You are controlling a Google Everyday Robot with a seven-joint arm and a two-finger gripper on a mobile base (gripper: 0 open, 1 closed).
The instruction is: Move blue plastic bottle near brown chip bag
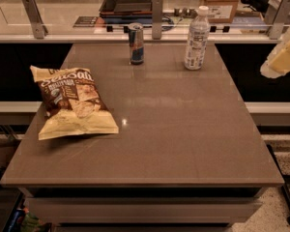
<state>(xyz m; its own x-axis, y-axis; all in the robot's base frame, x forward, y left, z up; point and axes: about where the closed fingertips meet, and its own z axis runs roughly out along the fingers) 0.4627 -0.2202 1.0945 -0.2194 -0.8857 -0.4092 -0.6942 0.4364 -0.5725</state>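
Observation:
The blue plastic bottle (197, 38) stands upright at the far right part of the table, clear with a white cap and a white label with blue print. The brown chip bag (72, 102) lies flat at the table's left side, brown in the middle with pale yellow ends. They are far apart. My gripper (282, 57) shows as a pale yellowish shape at the right edge of the view, off the table's right side and to the right of the bottle, not touching it.
A blue-and-silver can (136, 43) stands upright at the far middle, left of the bottle. The brown table (154, 144) has a glass partition with metal posts (157, 17) behind it. A low shelf runs along both sides.

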